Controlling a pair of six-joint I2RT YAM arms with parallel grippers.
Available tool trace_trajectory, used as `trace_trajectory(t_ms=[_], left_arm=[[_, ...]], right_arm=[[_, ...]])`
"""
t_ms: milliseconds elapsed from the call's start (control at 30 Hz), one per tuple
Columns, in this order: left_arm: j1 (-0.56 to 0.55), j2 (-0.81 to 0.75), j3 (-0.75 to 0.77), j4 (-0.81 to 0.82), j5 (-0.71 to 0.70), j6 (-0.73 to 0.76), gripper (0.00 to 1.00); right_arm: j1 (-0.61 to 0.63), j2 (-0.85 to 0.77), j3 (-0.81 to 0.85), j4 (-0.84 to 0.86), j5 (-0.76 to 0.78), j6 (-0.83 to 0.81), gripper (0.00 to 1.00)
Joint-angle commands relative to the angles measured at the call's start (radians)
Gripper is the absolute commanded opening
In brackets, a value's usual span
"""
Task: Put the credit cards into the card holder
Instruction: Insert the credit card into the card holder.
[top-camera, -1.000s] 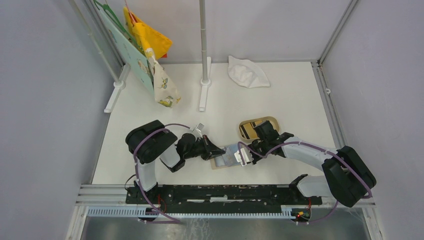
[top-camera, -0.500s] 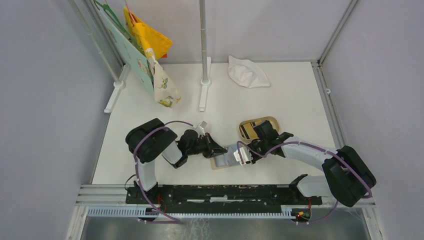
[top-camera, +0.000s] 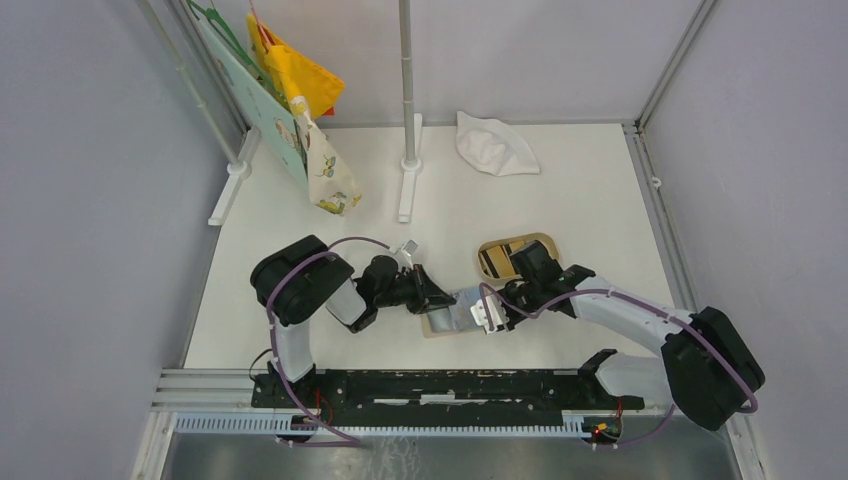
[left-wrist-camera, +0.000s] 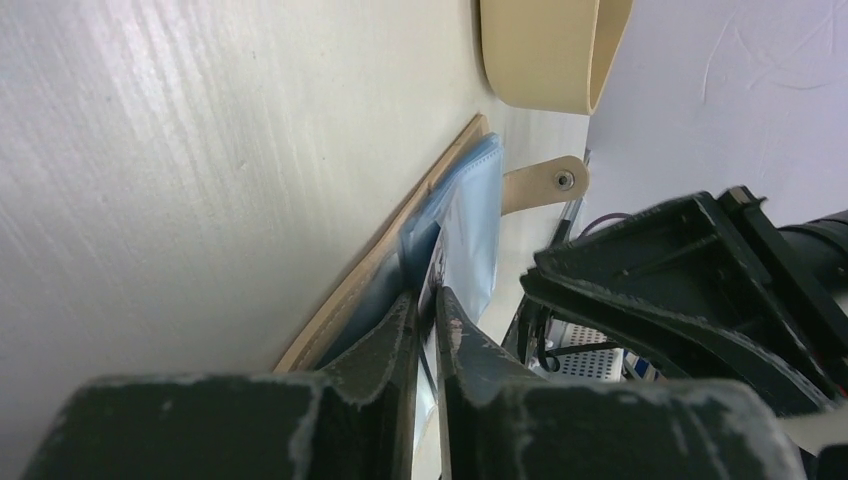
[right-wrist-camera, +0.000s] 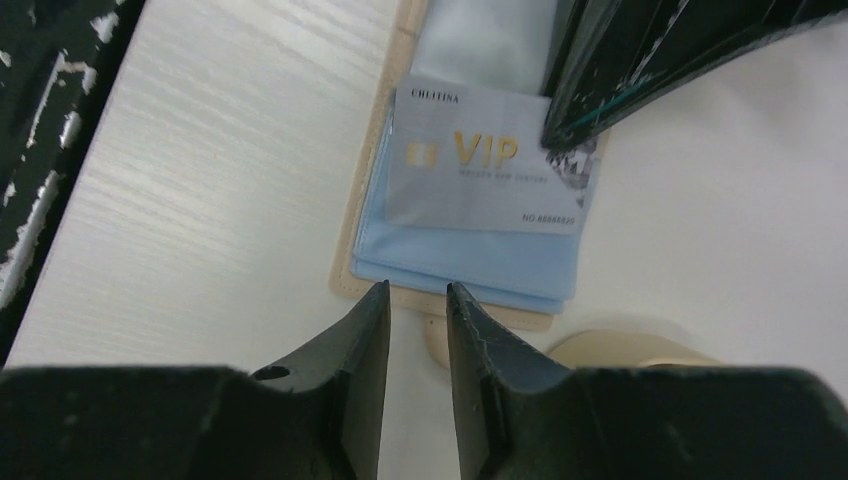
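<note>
The beige card holder (top-camera: 447, 321) lies open on the table, its light blue lining (right-wrist-camera: 470, 262) facing up. A grey-white card (right-wrist-camera: 480, 172) printed VIP sits partly in a pocket. My left gripper (top-camera: 440, 298) is shut on that card's corner (left-wrist-camera: 437, 272), seen from the right wrist as black fingers (right-wrist-camera: 600, 90) at the card's top right. My right gripper (right-wrist-camera: 417, 290) hovers at the holder's right edge beside the snap tab (right-wrist-camera: 436, 345), jaws a little apart with nothing between them. More cards (top-camera: 493, 262) lie in the tan oval tray (top-camera: 546, 241).
The tan tray stands just behind the holder (left-wrist-camera: 540, 60). A white cloth (top-camera: 495, 146) lies at the back. A pole on a white foot (top-camera: 408, 165) and hanging fabric items (top-camera: 300, 110) stand at the back left.
My left gripper has edged right, closer over the holder, with the card in it. The right arm has shifted slightly.
</note>
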Motion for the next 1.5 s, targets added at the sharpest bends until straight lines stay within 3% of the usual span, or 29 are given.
trace_trajectory(t_ms=[0, 267, 533, 833, 1467], left_arm=[[0.005, 0.007, 0.016, -0.082, -0.023, 0.086, 0.18], [0.004, 0.014, 0.017, -0.076, -0.021, 0.092, 0.19], [0.006, 0.008, 0.017, -0.087, -0.023, 0.105, 0.19], [0.005, 0.004, 0.016, -0.081, -0.019, 0.108, 0.2], [0.006, 0.007, 0.009, -0.061, -0.011, 0.108, 0.21]], right_arm=[[0.059, -0.039, 0.069, 0.016, -0.088, 0.034, 0.3], [0.313, 0.066, 0.212, 0.038, 0.128, 0.061, 0.11], [0.47, 0.237, 0.306, 0.117, 0.408, 0.129, 0.07], [0.504, 0.306, 0.283, 0.186, 0.577, 0.147, 0.07], [0.511, 0.316, 0.205, 0.214, 0.645, 0.161, 0.07]])
